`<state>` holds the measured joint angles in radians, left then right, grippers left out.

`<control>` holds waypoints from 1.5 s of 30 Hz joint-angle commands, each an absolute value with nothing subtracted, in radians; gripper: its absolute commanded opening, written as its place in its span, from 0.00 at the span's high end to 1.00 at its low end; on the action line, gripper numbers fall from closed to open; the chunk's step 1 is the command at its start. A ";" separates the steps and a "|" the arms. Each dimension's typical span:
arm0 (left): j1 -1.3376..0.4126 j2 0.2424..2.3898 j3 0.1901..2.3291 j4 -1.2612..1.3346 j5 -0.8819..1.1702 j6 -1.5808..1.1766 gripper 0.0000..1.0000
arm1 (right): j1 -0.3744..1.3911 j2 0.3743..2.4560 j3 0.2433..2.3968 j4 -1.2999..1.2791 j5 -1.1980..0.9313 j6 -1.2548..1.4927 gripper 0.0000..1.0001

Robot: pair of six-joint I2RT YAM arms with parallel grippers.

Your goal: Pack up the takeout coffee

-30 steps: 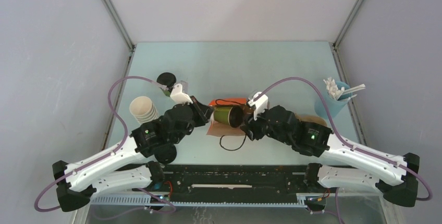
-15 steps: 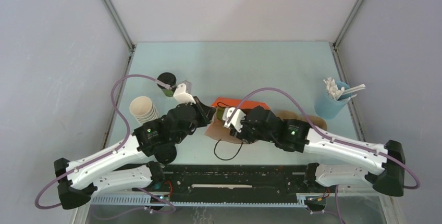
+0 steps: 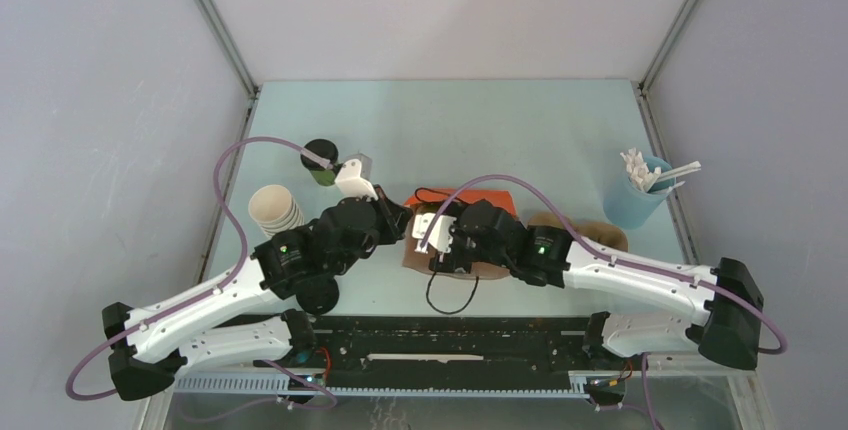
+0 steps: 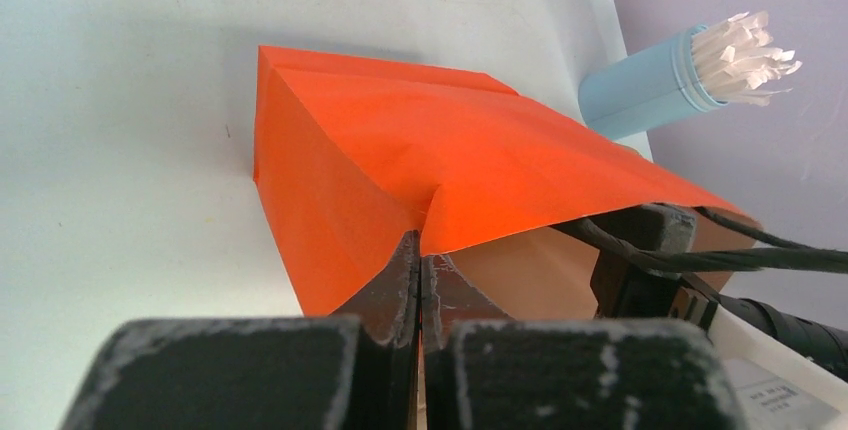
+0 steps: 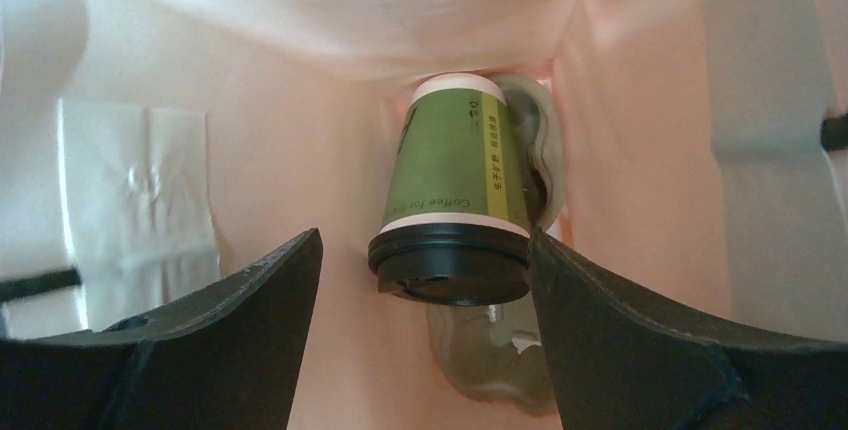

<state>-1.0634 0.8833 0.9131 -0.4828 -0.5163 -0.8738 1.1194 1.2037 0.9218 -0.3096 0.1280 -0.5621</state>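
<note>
Right gripper (image 5: 425,250): jaws spread wide inside bag (image 4: 470,160), gripping nothing. Cup (image 5: 455,170) lay on its side between them, lid toward the wrist, clear of both fingers. Left gripper (image 4: 420,270): pinched shut on the bag's upper lip, holding the mouth open. Cup judged light, thin-walled, crushable, with a lid liable to pop. Best taken gently round the mid-wall, below the lid rim.
</note>
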 commanded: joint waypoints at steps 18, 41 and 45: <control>-1.071 0.872 0.982 -0.504 -0.468 -0.778 1.00 | 0.967 1.346 0.867 -0.141 0.013 -0.689 0.08; -1.071 0.914 1.008 -0.544 -0.505 -0.780 1.00 | 0.992 1.320 0.890 -0.233 0.080 -0.697 0.42; -1.070 0.923 1.023 -0.569 -0.544 -0.791 1.00 | 1.052 1.316 0.970 -0.393 0.204 -0.646 0.43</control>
<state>-1.0649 0.9112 0.9508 -0.5335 -0.4969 -0.7788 1.0023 1.3506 0.8768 -0.2356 0.0860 -0.7006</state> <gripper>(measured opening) 0.006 0.738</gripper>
